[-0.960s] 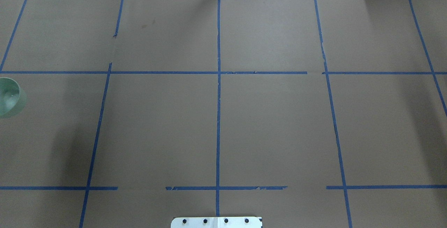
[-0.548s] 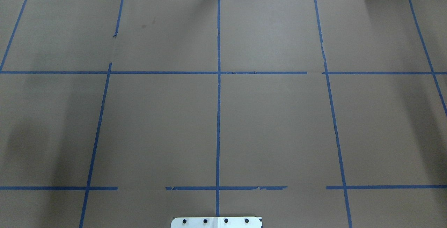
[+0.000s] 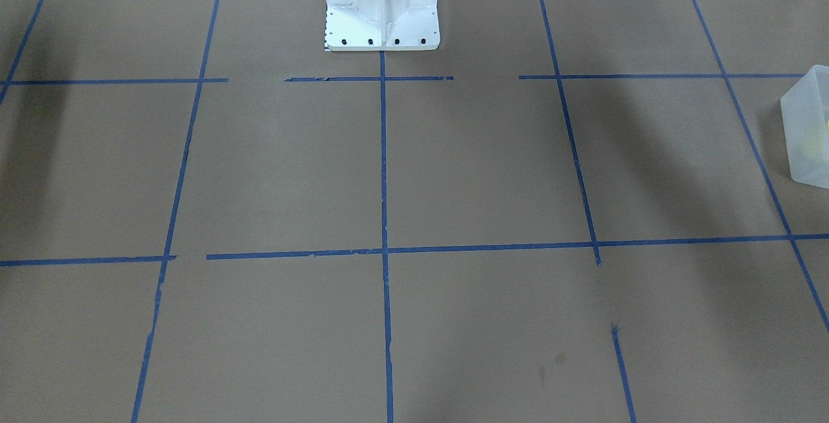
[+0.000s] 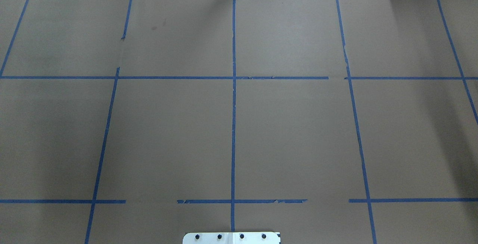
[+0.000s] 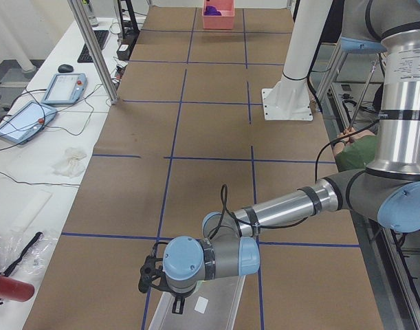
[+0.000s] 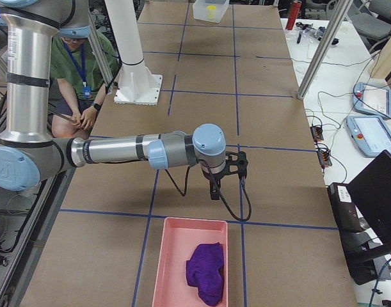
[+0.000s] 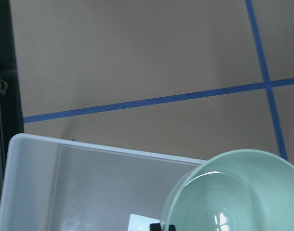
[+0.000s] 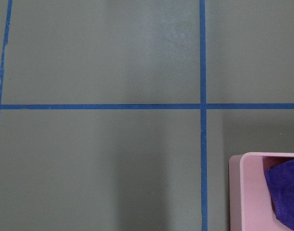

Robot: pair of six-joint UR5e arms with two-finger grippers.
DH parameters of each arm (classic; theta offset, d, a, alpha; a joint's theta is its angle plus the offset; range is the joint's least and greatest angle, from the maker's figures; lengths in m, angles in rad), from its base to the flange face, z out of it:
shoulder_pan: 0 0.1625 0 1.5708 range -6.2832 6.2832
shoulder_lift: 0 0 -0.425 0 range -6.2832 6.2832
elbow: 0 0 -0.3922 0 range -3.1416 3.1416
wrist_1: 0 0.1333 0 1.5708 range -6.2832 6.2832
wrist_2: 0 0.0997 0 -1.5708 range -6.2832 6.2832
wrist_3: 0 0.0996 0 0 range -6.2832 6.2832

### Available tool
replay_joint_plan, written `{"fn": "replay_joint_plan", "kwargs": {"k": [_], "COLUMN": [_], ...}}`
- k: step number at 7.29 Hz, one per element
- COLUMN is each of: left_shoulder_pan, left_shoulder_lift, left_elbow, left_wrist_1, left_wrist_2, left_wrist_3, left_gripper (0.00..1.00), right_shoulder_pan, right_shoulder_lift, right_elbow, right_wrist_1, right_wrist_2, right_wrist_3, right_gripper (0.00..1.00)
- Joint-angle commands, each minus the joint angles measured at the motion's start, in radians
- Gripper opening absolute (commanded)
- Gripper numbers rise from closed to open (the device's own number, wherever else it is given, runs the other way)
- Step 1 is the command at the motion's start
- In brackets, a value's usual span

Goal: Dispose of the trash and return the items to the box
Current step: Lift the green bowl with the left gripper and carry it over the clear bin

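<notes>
In the left wrist view the pale mint-green bowl (image 7: 233, 192) hangs close under the camera, over the near corner of the translucent white box (image 7: 89, 183). Only a dark bit of my left gripper (image 7: 161, 226) shows, at the bowl's rim, shut on it. In the exterior left view the left gripper (image 5: 175, 302) reaches down over the box (image 5: 206, 306). The box also shows in the front-facing view (image 3: 806, 125), with yellow glowing through its wall. The yellow cup (image 6: 211, 9) sits inside the box (image 6: 210, 13). My right gripper (image 6: 213, 188) hovers over bare table; I cannot tell its state.
A pink tray (image 6: 176, 268) holding a purple cloth (image 6: 205, 272) lies at the table's right end, just beyond the right gripper; it also shows in the right wrist view (image 8: 248, 192). The white pedestal base (image 3: 382, 15) stands mid-table at the robot's side. A person sits behind the robot.
One second ago the green bowl showed at the left edge of the overhead view; it has since moved left out of that view. The shadow on the left has faded.
</notes>
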Motion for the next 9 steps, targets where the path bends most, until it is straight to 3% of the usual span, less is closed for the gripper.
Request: {"fn": "replay_joint_plan", "kwargs": {"k": [1,3,4,5,7,9], "left_shoulder_pan": [-0.014,-0.015,-0.015,-0.015,-0.017,-0.017], "left_shoulder_lift": [0.0,0.001,0.003,0.01,0.01,0.026], "left_elbow": [0.064,0.077,0.075,0.074,0.072,-0.051], "left_wrist_1": [-0.052,-0.082,-0.083,-0.107,-0.138,-0.128], "left_wrist_2": [0.075,0.088,0.088,0.089,0.109,0.135], "left_wrist_3": [-0.024,-0.023,-0.023,-0.02,-0.015,-0.026], "left_gripper": [0.0,0.0,0.9,1.0,1.0,1.0], "right_shoulder_pan": [-0.01,-0.01,-0.01,-0.01,-0.01,-0.01], "right_shoulder_lift": [0.002,0.003,0.005,0.007,0.007,0.007], "right_elbow": [0.005,0.009,0.009,0.018,0.028,0.031], "right_wrist_1": [0.001,0.001,0.001,0.001,0.001,0.001], "right_wrist_2": [0.0,0.0,0.0,-0.001,-0.001,-0.004], "right_wrist_3": [-0.004,-0.004,-0.004,-0.004,-0.004,-0.005], "right_gripper": [1.0,1.0,1.0,1.0,1.0,1.0]}}
